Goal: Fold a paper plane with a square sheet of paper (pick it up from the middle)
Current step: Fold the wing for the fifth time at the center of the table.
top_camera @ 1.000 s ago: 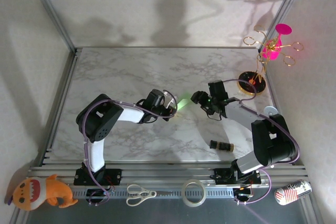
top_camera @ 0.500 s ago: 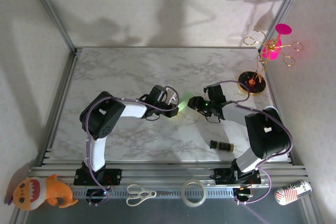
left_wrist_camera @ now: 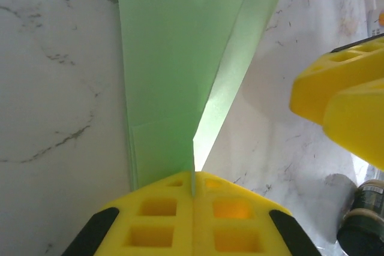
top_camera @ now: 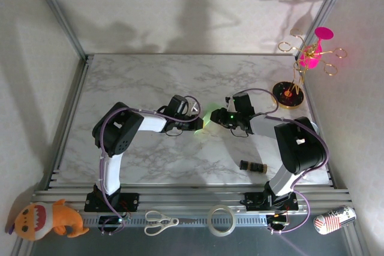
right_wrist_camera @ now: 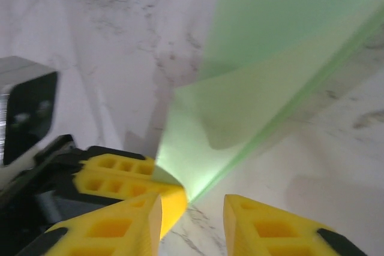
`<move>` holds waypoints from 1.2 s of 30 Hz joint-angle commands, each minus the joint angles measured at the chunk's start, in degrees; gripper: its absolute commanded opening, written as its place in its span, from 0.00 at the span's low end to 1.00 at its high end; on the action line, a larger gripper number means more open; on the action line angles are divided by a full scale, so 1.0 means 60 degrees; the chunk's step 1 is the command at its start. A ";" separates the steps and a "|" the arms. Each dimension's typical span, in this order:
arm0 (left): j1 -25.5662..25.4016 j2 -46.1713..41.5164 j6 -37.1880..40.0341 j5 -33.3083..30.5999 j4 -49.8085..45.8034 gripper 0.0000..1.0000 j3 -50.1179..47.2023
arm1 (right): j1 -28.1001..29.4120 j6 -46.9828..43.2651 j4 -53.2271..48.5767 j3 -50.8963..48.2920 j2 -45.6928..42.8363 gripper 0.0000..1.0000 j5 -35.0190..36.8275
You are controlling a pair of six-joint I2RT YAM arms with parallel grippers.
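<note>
Mid-fold: left end effector [left_wrist_camera: 193, 187] pinches light green creased paper plane [left_wrist_camera: 168, 58]; we judge part-open, empty right end effector [right_wrist_camera: 192, 205] should grip its wing next.

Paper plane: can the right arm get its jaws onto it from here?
Probably yes. The right gripper has its jaws apart just short of the paper plane, nothing between; the left gripper holds it close by.

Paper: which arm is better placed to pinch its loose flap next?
Right. The left gripper is shut on one end of the paper, anchoring it, while the right gripper sits open with the flap's edge just ahead of its gap, so it likely only needs to close.
</note>
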 commanded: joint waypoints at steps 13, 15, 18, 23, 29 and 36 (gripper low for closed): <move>0.0067 0.0726 -0.0555 -0.0244 -0.0652 0.00 -0.0132 | 0.0090 0.0222 0.1751 0.0503 0.1364 0.22 -0.1325; 0.0067 0.0713 -0.0526 -0.0228 -0.0666 0.00 -0.0173 | 0.0086 0.0222 0.1824 0.0555 0.1505 0.22 -0.1410; 0.0067 0.0736 -0.0431 -0.0249 -0.0761 0.01 -0.0190 | 0.0078 0.0211 0.1819 0.0640 0.1650 0.22 -0.1393; 0.0067 0.0753 -0.0229 -0.0257 -0.0913 0.06 -0.0226 | 0.0080 0.0242 0.1789 0.0812 0.1889 0.22 -0.1447; 0.0053 0.0813 -0.0100 -0.0301 -0.1034 0.10 -0.0290 | 0.0082 0.0174 0.1424 0.0966 0.2066 0.22 -0.1338; 0.0038 0.0867 -0.0042 -0.0374 -0.1093 0.11 -0.0366 | 0.0087 0.0181 0.1210 0.1055 0.2236 0.21 -0.1325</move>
